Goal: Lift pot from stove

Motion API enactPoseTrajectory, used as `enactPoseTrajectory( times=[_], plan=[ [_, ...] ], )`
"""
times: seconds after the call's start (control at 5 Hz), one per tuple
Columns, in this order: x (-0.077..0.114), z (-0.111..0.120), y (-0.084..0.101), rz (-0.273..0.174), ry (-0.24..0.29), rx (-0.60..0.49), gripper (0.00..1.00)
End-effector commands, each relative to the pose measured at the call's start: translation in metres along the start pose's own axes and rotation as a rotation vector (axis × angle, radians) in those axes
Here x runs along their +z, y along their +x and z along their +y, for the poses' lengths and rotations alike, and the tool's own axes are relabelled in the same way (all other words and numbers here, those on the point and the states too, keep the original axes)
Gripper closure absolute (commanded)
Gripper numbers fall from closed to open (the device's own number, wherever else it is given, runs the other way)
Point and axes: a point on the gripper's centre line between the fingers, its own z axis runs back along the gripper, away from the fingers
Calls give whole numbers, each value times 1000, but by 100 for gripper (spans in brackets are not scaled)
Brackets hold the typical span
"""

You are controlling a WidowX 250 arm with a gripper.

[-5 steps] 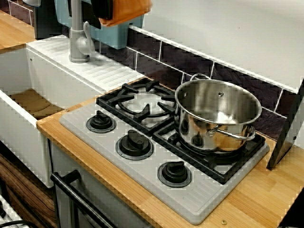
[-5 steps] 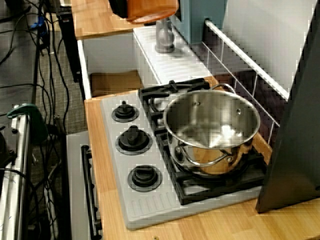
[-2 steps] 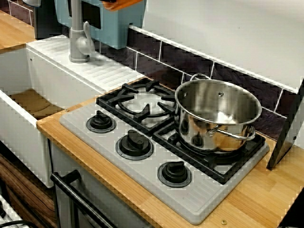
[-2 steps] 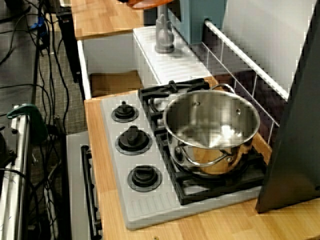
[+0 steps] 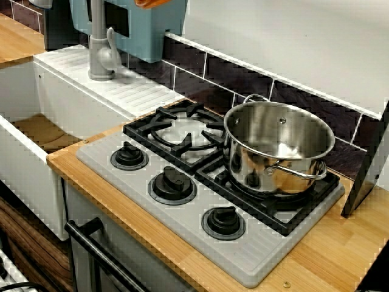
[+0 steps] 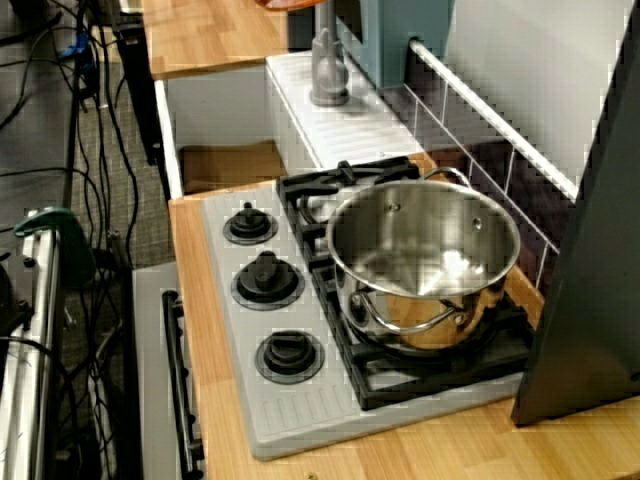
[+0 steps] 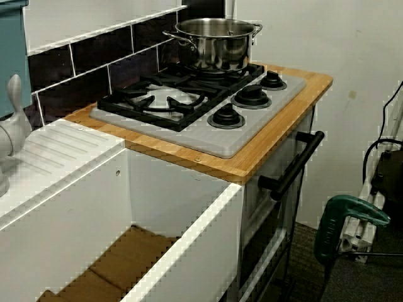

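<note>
Since only an orange sliver of the pot shows at 12 o'clock of frame, it's already well above the stove. End effector out of view, grip state unknowable. Steel pot sits on the 3 o'clock burner; the 9 o'clock grate is bare.

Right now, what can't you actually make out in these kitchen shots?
- The orange pot: only a sliver shows at the top edge of the front view and the side view; the frame cuts off the rest.
- The gripper: out of frame in all three views, so the jaws' state is unknown.
- Inside the steel pot: hidden by its own wall in the view from the sink end.
- Burner grate under the steel pot on the stove: covered.
</note>
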Motion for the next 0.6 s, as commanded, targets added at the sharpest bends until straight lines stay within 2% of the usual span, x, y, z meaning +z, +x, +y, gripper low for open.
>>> enactPoseTrajectory(
  times=[0.0,0.4],
  plan=[
    [19,0,1,-12,51,-3,100],
    [22,1,0,-13,47,-2,100]
  ],
)
